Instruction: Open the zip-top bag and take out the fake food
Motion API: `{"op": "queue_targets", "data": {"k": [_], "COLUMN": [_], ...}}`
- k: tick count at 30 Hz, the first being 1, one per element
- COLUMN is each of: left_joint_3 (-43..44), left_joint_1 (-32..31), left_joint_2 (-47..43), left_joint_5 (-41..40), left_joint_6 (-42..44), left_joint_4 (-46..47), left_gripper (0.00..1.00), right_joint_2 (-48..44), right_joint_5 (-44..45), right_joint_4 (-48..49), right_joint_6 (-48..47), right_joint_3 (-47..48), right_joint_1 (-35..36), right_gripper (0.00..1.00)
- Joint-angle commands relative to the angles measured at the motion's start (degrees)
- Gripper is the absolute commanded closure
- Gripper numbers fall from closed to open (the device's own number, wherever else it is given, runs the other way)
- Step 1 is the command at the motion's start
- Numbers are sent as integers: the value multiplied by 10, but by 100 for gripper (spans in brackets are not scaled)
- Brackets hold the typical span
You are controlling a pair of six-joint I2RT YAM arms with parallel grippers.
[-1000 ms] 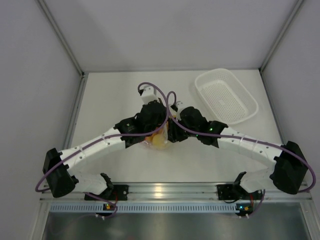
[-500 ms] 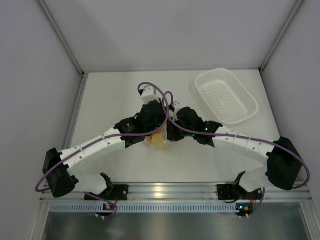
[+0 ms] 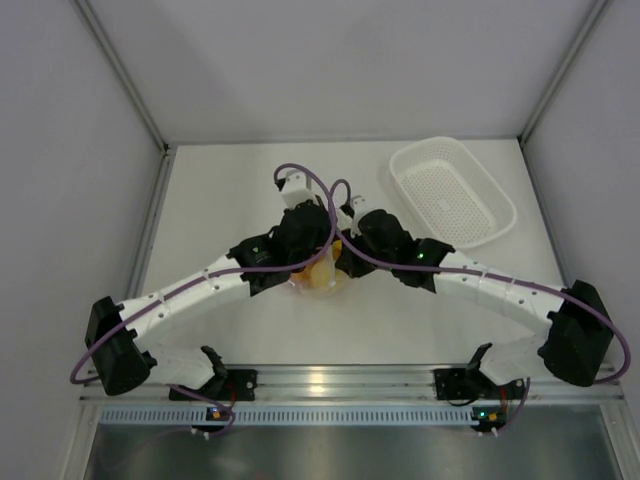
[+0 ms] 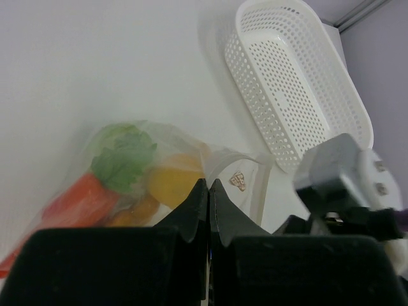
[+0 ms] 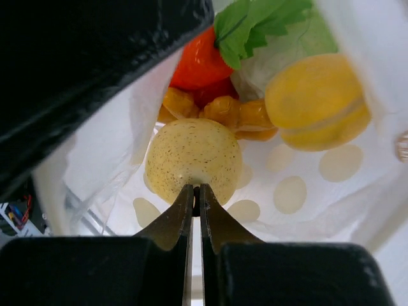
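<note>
The zip-top bag (image 3: 318, 280) lies mid-table between both grippers. My left gripper (image 4: 208, 182) is shut on the bag's top edge (image 4: 245, 167), and the bag (image 4: 95, 166) hangs in front of it. My right gripper (image 5: 196, 187) is shut at the speckled pale ball in the bag and looks into the open mouth. Inside lie the fake food: a speckled pale ball (image 5: 193, 159), a yellow lemon (image 5: 317, 109), orange lumpy pieces (image 5: 223, 111) and a carrot (image 5: 199, 60) with green leaves (image 5: 255, 19). In the top view the grippers hide most of the bag.
A white perforated oval basket (image 3: 452, 190) stands at the back right, and it also shows in the left wrist view (image 4: 293, 76). The right wrist body (image 4: 344, 178) sits close beside the left gripper. White walls enclose the table.
The right arm shifted a little to the left and came back. My left gripper stays shut and my right one has just shut at the bag, which has hardly moved.
</note>
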Motion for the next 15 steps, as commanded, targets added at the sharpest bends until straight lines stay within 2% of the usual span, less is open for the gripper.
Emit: {"op": "queue_targets", "data": {"k": [1, 8, 15], "left_joint_3": [0, 0, -4], "left_joint_1": [-2, -2, -2], "left_joint_2": [-20, -14, -13], "left_joint_5": [-12, -19, -53], "left_joint_6": [3, 1, -19], "left_joint_4": [18, 18, 18], "left_gripper": [100, 100, 100], "right_joint_2": [-58, -132, -195], "right_joint_5": [53, 94, 169], "right_joint_4": [-26, -82, -188], "right_joint_6": [-29, -53, -94], "right_joint_3": [49, 81, 141], "right_joint_1": [8, -1, -30], "right_gripper": [100, 100, 100]}}
